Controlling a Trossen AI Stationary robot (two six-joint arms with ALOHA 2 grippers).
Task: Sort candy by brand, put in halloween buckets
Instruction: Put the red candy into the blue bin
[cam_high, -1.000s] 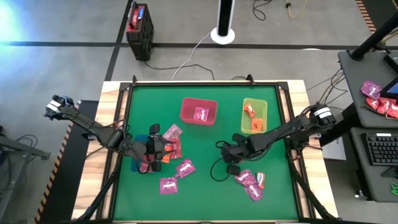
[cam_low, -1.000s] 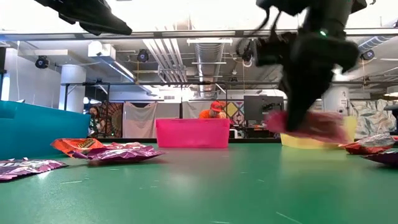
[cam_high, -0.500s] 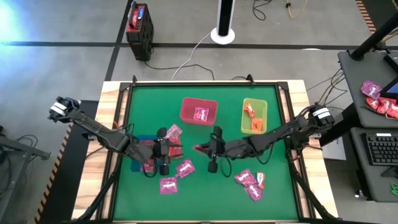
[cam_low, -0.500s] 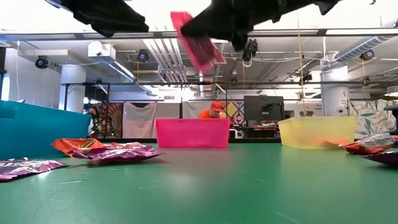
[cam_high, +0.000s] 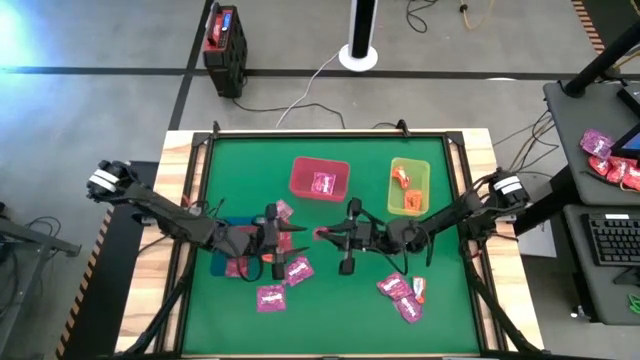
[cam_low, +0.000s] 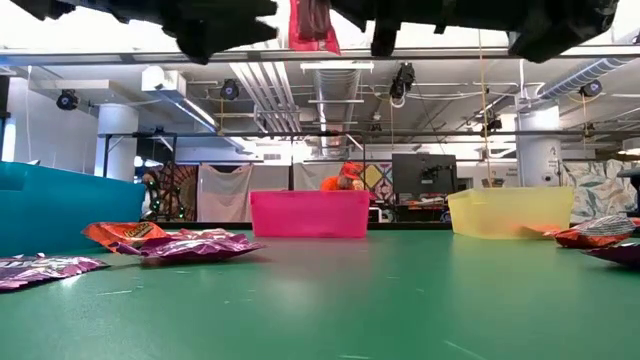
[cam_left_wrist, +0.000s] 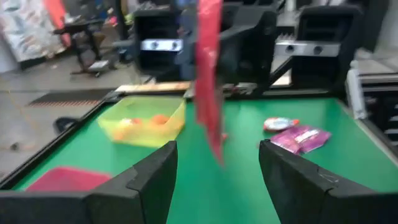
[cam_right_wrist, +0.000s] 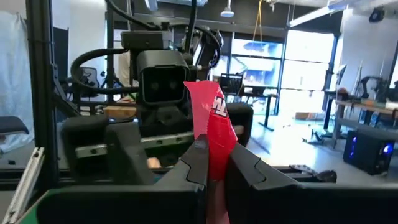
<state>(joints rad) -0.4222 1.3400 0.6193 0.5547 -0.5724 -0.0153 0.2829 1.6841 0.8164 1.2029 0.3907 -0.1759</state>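
Above the middle of the table my right gripper (cam_high: 330, 235) is shut on a red candy packet (cam_high: 321, 234), well off the green mat. My left gripper (cam_high: 297, 239) faces it from the left, open, fingers (cam_left_wrist: 146, 183) apart; the packet (cam_left_wrist: 208, 81) hangs ahead of them, untouched. Pink candy packets (cam_high: 298, 269) lie on the mat below. The pink-red bucket (cam_high: 320, 178) holds one pink packet, and the green bucket (cam_high: 408, 186) holds orange ones. The blue bucket (cam_high: 218, 268) is mostly hidden under my left arm. My right gripper pinches the red packet's two flat faces (cam_right_wrist: 213, 140) between its fingers. It comes in about level from the table's right. The packet stands on edge, lifted clear, and its free end (cam_right_wrist: 205, 99) sticks out past the fingertips toward my left gripper.
Pink and orange packets (cam_high: 402, 291) lie in a heap at the near right, with more pink ones (cam_high: 270, 298) near the left arm. In the low view, packets (cam_low: 180, 243) lie on the mat beside the blue wall (cam_low: 60, 205). A raised frame (cam_high: 330, 133) borders the mat.
My right gripper has risen from the heap at the near right with the red packet, gone toward the table's middle and tipped from pointing down to about level. The packet is now lifted clear and on edge. My left gripper has moved right, toward the packet.
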